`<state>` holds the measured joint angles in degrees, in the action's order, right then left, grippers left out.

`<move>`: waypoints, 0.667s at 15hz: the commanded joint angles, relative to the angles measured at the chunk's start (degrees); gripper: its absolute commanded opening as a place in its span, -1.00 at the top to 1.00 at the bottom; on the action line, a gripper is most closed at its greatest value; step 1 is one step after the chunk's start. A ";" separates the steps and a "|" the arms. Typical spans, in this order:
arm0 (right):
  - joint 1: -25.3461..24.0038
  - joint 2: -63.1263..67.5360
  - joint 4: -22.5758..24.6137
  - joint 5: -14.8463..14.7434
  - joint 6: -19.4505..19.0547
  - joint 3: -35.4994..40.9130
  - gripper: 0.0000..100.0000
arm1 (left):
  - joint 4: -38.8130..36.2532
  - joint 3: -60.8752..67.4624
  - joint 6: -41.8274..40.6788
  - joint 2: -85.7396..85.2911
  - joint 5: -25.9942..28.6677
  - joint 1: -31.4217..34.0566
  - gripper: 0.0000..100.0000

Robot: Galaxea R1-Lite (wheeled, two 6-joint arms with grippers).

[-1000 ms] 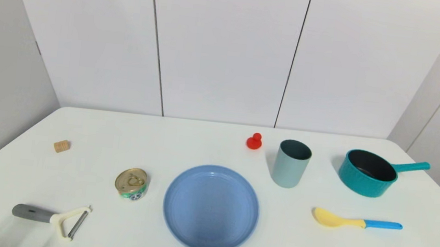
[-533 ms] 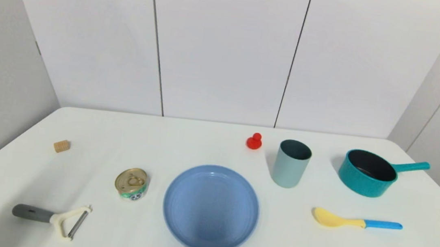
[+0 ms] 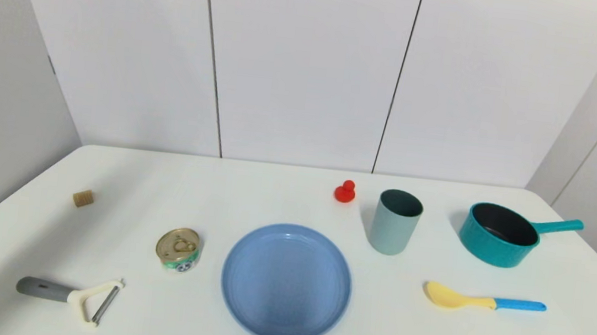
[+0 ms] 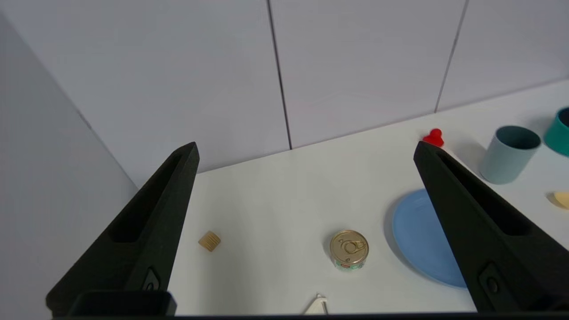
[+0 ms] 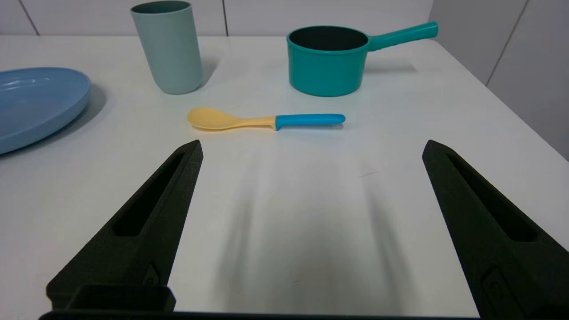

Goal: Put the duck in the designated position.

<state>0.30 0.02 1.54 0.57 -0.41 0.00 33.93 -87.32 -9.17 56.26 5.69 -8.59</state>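
Note:
The duck, small and solid red, stands upright at the far middle of the white table, just left of a grey-blue cup. The left wrist view also shows the duck, far off beyond one fingertip. My left gripper hovers open above the table's left side with nothing between its fingers. Low over the front right of the table, my right gripper is open and empty too, and the duck is out of its view. Neither arm shows in the head view.
A blue plate lies front centre, with a tin can to its left. A peeler and a cork are further left. On the right are a teal saucepan and a yellow spoon with a blue handle.

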 commanded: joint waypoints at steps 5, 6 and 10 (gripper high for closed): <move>-0.04 -0.02 0.05 0.04 -0.02 0.53 -1.00 | 21.53 -25.97 -12.89 27.68 3.89 -13.99 -1.00; 0.05 -0.02 0.05 0.04 -0.02 0.53 -1.00 | 21.27 -26.06 -12.98 29.08 3.89 -15.40 -1.00; 0.05 -0.02 -0.04 0.04 -0.02 0.53 -1.00 | 18.10 -26.06 -16.50 36.03 4.24 -19.88 -1.00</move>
<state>0.29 0.02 1.54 0.60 -0.41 0.00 53.72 -113.31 -22.95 86.58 9.64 -26.65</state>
